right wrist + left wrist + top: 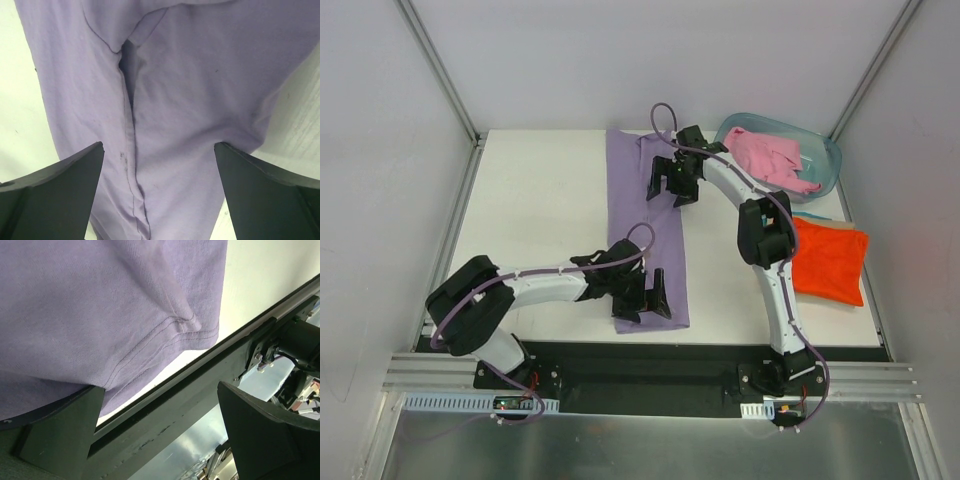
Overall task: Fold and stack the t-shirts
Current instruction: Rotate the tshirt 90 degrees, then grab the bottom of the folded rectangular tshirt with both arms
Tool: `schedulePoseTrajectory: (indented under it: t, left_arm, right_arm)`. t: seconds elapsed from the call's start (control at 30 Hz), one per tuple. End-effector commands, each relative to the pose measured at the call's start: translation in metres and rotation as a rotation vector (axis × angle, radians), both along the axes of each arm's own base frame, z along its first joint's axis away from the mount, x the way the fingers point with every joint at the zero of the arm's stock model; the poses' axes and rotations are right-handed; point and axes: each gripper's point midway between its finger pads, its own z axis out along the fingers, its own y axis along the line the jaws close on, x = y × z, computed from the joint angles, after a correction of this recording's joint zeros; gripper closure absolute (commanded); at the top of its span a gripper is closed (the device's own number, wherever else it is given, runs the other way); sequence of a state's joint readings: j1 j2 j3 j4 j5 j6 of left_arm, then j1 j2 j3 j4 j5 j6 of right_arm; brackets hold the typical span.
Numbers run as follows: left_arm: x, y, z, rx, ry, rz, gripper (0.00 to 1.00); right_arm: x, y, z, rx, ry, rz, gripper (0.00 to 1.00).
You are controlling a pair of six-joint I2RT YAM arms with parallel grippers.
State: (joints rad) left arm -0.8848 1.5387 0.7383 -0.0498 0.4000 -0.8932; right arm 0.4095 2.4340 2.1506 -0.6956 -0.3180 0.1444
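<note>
The lavender-purple t-shirt (650, 230) lies on the white table as a long narrow strip running from far to near. My left gripper (642, 305) is open at its near end; in the left wrist view (160, 435) the shirt's hem (150, 340) lies just past the left finger (60, 425). My right gripper (670, 188) is open over the far end; its wrist view (160, 185) shows lavender cloth (190, 100) with a seam between the spread fingers. The orange t-shirt (828, 260) lies folded at the right, a thin teal edge (810, 215) behind it. The pink t-shirt (770, 155) lies crumpled in the tub.
The translucent blue-green tub (832, 150) stands at the back right corner. The white table (540, 200) is walled by grey panels on both sides and behind. The black rail (165, 410) at the table's near edge runs right by my left gripper.
</note>
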Motion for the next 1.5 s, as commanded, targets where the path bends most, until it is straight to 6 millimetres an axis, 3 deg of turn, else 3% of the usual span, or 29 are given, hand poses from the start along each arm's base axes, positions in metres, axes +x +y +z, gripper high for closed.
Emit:
schedulePoseTrajectory:
  t: [0.0,0.07,0.1,0.13,0.17,0.2,0.23,0.27,0.3,0.37,0.4,0.47,0.5,0.57,0.6,0.63,0.7,0.77,0.9,0.93,1.03,1.13,1.3,1.47]
  left_arm:
    - [-0.018,0.018,-0.017,0.105,0.027,-0.002,0.01]
    - [-0.019,0.02,-0.007,0.087,-0.001,-0.001,0.01]
    - [-0.015,0.023,-0.005,0.097,-0.024,0.014,0.01]
    - [-0.017,0.028,-0.003,0.112,-0.03,0.015,0.01]
    - [-0.015,0.03,0.005,0.099,-0.057,0.02,0.01]
    - [-0.014,0.033,0.009,0.104,-0.069,0.028,0.01]
    - [-0.013,0.04,0.009,0.13,-0.081,0.039,0.01]
    - [-0.013,0.042,0.015,0.126,-0.099,0.047,0.01]
    - [-0.013,0.047,0.016,0.139,-0.105,0.054,0.01]
    - [-0.014,0.061,0.018,0.194,-0.115,0.078,0.01]
    - [-0.013,0.065,0.019,0.206,-0.123,0.084,0.01]
    - [-0.013,0.076,0.017,0.254,-0.132,0.111,0.01]
    - [-0.013,0.079,0.017,0.265,-0.136,0.115,0.01]
    - [-0.01,0.082,0.015,0.29,-0.14,0.119,0.02]
    - [-0.011,0.084,0.013,0.307,-0.132,0.115,0.03]
    - [-0.009,0.081,0.012,0.316,-0.126,0.107,0.03]
    - [-0.011,0.077,0.012,0.317,-0.107,0.085,0.07]
    - [-0.009,0.072,0.011,0.325,-0.098,0.059,0.12]
    - [-0.006,0.075,0.006,0.378,-0.095,0.06,0.16]
    - [-0.005,0.076,0.006,0.391,-0.094,0.06,0.16]
    - [-0.002,0.072,0.008,0.391,-0.101,0.055,0.17]
    - [0.003,0.065,0.013,0.378,-0.123,0.042,0.2]
    - [0.005,0.054,0.018,0.366,-0.141,-0.008,0.22]
    - [0.002,0.057,0.007,0.411,-0.111,-0.026,0.27]
  right_arm:
    - [0.02,-0.006,0.073,0.04,-0.185,-0.003,0.03]
    - [0.013,-0.009,0.084,0.038,-0.204,0.017,0.03]
    - [0.008,-0.011,0.104,0.053,-0.238,0.022,0.03]
    - [0.004,-0.012,0.111,0.056,-0.253,0.034,0.03]
    - [-0.008,-0.017,0.102,0.037,-0.227,0.032,0.03]
    - [-0.014,-0.021,0.124,0.046,-0.271,0.026,0.03]
    - [-0.02,-0.024,0.129,0.042,-0.28,0.018,0.03]
    - [-0.036,-0.034,0.109,0.007,-0.24,0.009,0.03]
    - [-0.042,-0.035,0.136,0.031,-0.314,-0.003,0.03]
    - [-0.061,-0.048,0.134,0.005,-0.33,-0.036,0.03]
    - [-0.086,-0.056,0.128,0.008,-0.321,-0.056,0.03]
    - [-0.111,-0.063,0.12,0.023,-0.306,-0.08,0.04]
    - [-0.14,-0.072,0.103,0.022,-0.257,-0.083,0.03]
    - [-0.171,-0.078,0.088,0.042,-0.194,-0.098,0.03]
    - [-0.184,-0.08,0.095,0.07,-0.219,-0.107,0.03]
    - [-0.211,-0.083,0.068,0.075,-0.137,-0.105,0.03]
    - [-0.238,-0.08,0.065,0.109,-0.097,-0.076,0.03]
    - [-0.271,-0.081,0.049,0.095,-0.008,-0.04,0.01]
    - [-0.32,-0.073,0.029,0.032,0.104,0.051,0.15]
    - [-0.326,-0.072,0.026,0.026,0.122,0.055,0.25]
    - [-0.344,-0.075,0.012,-0.001,0.19,0.041,0.4]
    - [-0.351,-0.08,0.003,-0.018,0.208,0.012,0.47]
    - [-0.352,-0.066,-0.002,0.043,0.221,0.011,0.48]
    - [-0.352,-0.054,-0.011,0.051,0.255,0.031,0.49]
